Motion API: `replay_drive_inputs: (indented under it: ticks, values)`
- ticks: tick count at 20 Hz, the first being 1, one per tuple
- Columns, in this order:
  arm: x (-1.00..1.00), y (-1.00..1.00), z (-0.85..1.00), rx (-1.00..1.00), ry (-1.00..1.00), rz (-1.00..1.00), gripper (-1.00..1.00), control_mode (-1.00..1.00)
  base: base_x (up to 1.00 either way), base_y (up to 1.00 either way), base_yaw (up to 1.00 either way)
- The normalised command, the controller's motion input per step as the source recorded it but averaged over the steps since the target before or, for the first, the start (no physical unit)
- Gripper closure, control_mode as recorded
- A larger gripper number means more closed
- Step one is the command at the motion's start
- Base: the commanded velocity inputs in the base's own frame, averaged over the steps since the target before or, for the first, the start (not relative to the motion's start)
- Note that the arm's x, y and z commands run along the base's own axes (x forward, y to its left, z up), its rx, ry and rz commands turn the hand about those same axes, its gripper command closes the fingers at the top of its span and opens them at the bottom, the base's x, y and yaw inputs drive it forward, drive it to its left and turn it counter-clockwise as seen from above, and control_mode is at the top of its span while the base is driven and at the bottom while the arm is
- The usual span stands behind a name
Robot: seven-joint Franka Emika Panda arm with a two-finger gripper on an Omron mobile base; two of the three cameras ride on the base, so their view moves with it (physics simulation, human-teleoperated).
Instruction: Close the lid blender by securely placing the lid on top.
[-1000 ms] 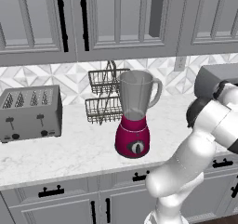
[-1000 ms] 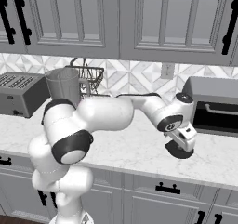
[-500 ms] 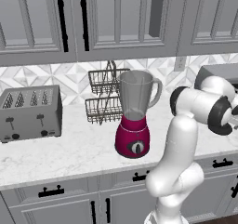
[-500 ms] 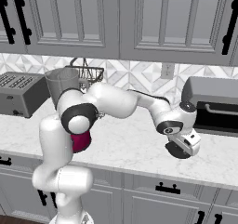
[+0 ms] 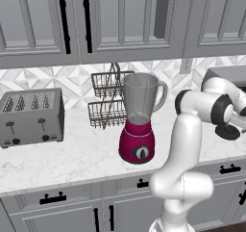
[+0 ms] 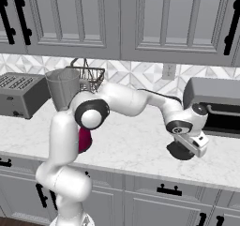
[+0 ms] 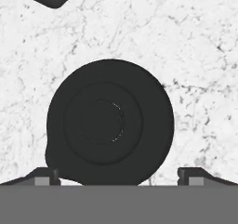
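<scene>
While the claw hangs spread wide at the bottom of the hand view, the lid lies flat on the marble countertop, apparently ungrasped. Pickup is in hand; next, descend, pinch, carry left to the blender.

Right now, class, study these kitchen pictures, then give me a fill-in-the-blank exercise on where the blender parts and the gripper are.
1. The lid lies flat on the ______ countertop.
2. The gripper hovers above the lid with its jaws ______.
3. The blender jar has no ______ on top.
4. The blender stands between the arm and the grey ______.

Missing words: marble; open; lid; toaster
</scene>
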Motion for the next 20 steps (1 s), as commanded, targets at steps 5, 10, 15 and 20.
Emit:
replay_drive_inputs:
  ticks: [5, 10, 15, 20]
  values:
    - [0.15, 0.21, -0.3, -0.03, 0.0, 0.0, -1.0, -1.0, 0.0, 0.0, 0.0]
    - [0.11, 0.23, -0.32, -0.11, 0.0, 0.0, -1.0, -1.0, 0.0, 0.0, 0.0]
    - [0.31, 0.04, -0.11, -0.06, 0.01, 0.0, -1.0, -1.0, 0.0, 0.0, 0.0]
    - [0.45, -0.03, -0.15, 0.0, 0.01, 0.0, -1.0, -1.0, 0.0, 0.0, 0.0]
